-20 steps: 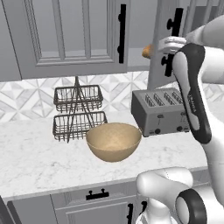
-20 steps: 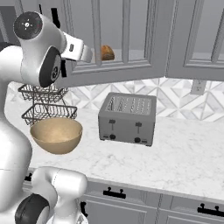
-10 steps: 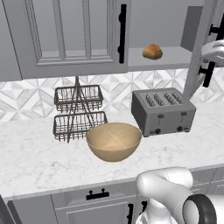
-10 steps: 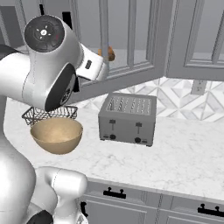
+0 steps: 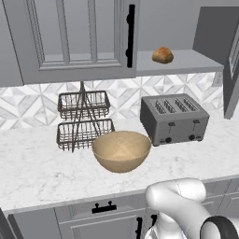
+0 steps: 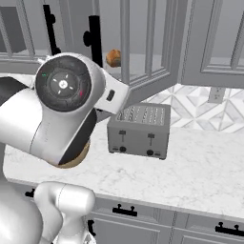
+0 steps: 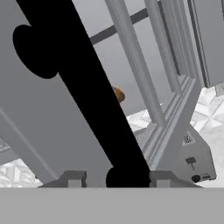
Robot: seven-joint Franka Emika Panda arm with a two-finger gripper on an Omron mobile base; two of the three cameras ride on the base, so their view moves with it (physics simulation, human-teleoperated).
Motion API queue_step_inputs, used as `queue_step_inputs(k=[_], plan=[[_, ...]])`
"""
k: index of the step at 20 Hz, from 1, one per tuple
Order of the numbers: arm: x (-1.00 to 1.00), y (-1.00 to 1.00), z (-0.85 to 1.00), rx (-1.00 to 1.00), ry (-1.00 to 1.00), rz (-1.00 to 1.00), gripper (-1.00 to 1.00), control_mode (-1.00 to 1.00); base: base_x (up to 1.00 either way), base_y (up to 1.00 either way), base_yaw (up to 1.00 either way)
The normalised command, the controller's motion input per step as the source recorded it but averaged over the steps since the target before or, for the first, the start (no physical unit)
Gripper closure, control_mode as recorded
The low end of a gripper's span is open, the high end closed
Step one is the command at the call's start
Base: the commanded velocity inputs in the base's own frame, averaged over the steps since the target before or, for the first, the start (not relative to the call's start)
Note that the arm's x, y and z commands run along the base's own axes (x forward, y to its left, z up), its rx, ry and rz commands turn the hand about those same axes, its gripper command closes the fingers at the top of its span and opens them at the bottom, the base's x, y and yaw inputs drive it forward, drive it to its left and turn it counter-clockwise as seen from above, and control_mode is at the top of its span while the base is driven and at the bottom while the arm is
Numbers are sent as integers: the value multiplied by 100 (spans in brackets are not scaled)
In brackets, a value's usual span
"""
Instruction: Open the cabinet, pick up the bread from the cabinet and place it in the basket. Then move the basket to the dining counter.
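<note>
Hand view: the gripper (image 7: 117,177) at bottom centre has its jaws spread either side of the cabinet's (image 5: 70,42) black handle (image 7: 87,94). Left base view: bread (image 5: 162,55) sits upper right on the open shelf, basket (image 5: 121,151) left of centre.

Up top, the grey wall cabinet with framed panel doors (image 6: 152,43) stands open, one door swung out toward us over the worktop. Through its panes sits the small round golden-brown bun (image 6: 113,57) on the grey inner shelf, just right of a long black vertical bar handle (image 6: 95,40). Below, a silver four-slot toaster (image 6: 139,131) stands on the white grey-veined marble counter (image 6: 200,167), near its back edge. The robot's big white arm (image 6: 62,112) looms at left, covering most of a tan wood-coloured bowl (image 6: 76,159).
</note>
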Motion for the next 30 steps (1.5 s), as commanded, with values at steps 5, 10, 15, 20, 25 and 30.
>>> queue_step_inputs(k=[5, 10, 15, 20, 25, 30], plan=[[-74, 67, 0, 3, 13, -14, -100, -100, 0, 0, 0], [-12, 95, 0, 7, 19, -11, -100, -100, 0, 0, 0], [62, 86, 0, 22, 13, -21, -100, -100, 0, 0, 0], [92, 49, 0, 27, -4, -34, -100, -100, 0, 0, 0], [92, -25, -14, 20, -16, -46, -100, -100, 0, 0, 0], [50, -26, -13, 6, -30, -57, -100, -100, 0, 0, 0]])
